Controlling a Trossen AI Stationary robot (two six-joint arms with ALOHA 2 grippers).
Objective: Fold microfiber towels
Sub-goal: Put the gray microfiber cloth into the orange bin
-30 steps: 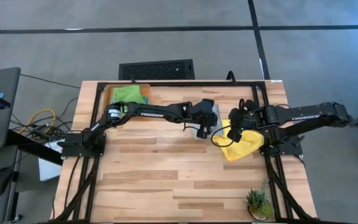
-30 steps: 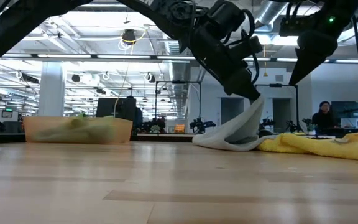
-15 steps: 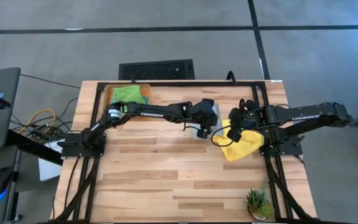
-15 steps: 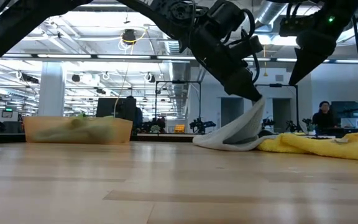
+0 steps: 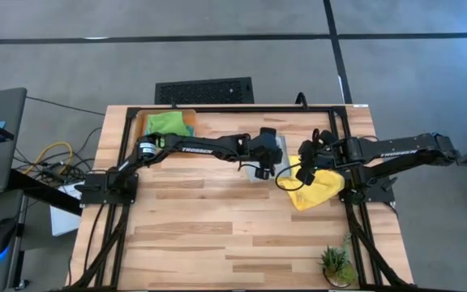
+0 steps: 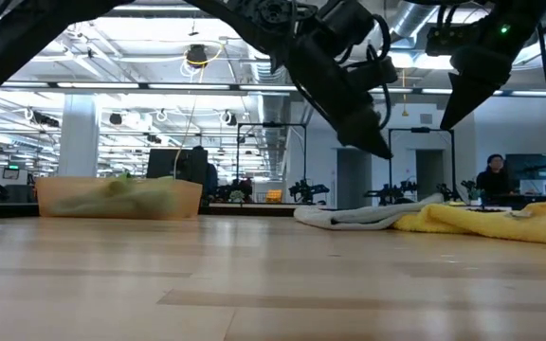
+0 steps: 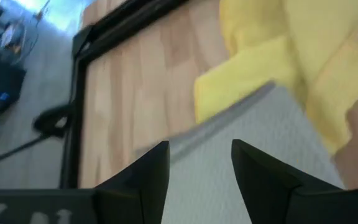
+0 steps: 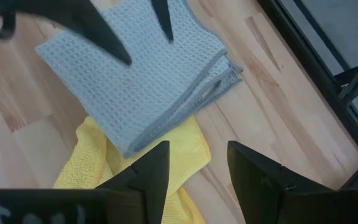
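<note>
A folded light grey towel (image 8: pixel 148 74) lies flat on the table at the far middle, its lower edge overlapping a crumpled yellow towel (image 5: pixel 314 191). My left gripper (image 6: pixel 377 147) hovers open just above the grey towel (image 6: pixel 358 217), slanting down at it and clear of it. My right gripper (image 8: pixel 194 149) hangs open above the yellow towel (image 8: pixel 104 168), touching nothing. A lime green towel (image 5: pixel 169 123) sits in a bin at the far left.
A translucent bin (image 6: pixel 117 197) stands at the far left corner. A small potted plant (image 5: pixel 336 266) stands at the near right corner. A black frame rail (image 8: pixel 303 68) runs along the far and side edges. Bare wood fills the table's near half.
My left gripper has opened and let go of the grey towel. The towel's raised part, which hung from the fingers, has dropped flat onto the rest of the cloth. The gripper has stayed in place just above it.
</note>
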